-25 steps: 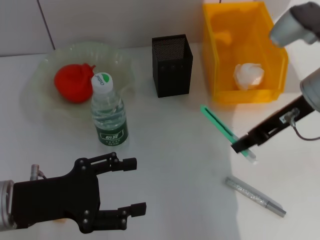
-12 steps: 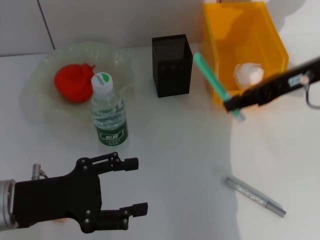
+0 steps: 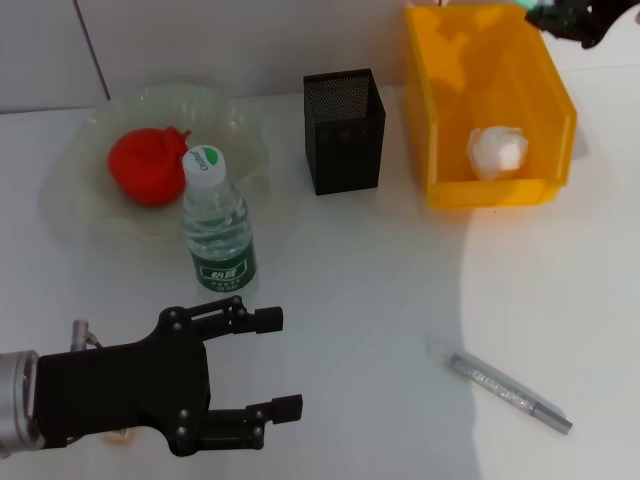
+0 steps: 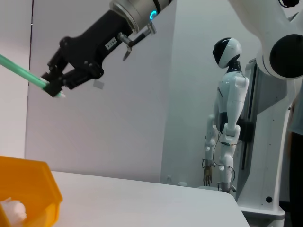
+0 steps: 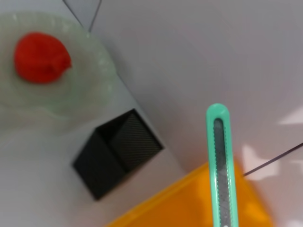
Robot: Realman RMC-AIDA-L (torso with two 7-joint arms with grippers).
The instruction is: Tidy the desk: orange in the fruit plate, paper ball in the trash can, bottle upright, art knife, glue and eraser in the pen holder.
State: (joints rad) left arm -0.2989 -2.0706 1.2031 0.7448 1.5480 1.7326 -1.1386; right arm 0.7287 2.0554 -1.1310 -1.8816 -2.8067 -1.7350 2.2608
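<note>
Right gripper (image 4: pixel 53 86), clamped on the art knife (image 5: pixel 221 165), held high above the trash can (image 3: pixel 440 130); knife should descend vertically, centred over the pen holder (image 3: pixel 345 130); left gripper (image 3: pixel 262 375) open, idle near the bottle (image 3: pixel 217 225).

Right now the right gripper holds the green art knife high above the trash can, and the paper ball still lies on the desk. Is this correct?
Not quite: the paper ball lies inside the trash can, as the head view shows. The rest holds: the right gripper grips the green art knife high above it.
</note>
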